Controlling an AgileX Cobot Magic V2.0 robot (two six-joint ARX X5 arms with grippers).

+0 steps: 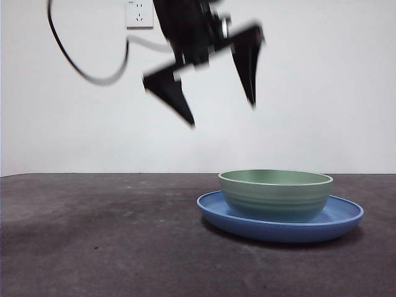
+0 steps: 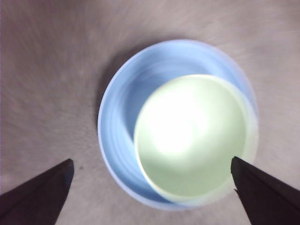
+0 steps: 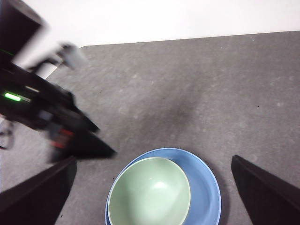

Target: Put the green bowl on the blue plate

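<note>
The green bowl (image 1: 276, 193) sits in the blue plate (image 1: 281, 224) on the dark table (image 1: 99, 235). From the front it looks centered, but both wrist views show the bowl pushed to one side, its rim near the plate's rim, with a wide blue strip bare on the other side.

The left gripper (image 1: 221, 114) hangs in the air above and a bit to one side of the bowl, jaws wide apart, holding nothing (it looks blurry).

The right gripper (image 3: 152, 192) is up high too, jaws spread wide and empty.

Lots of bare table lies all around the plate.
</note>
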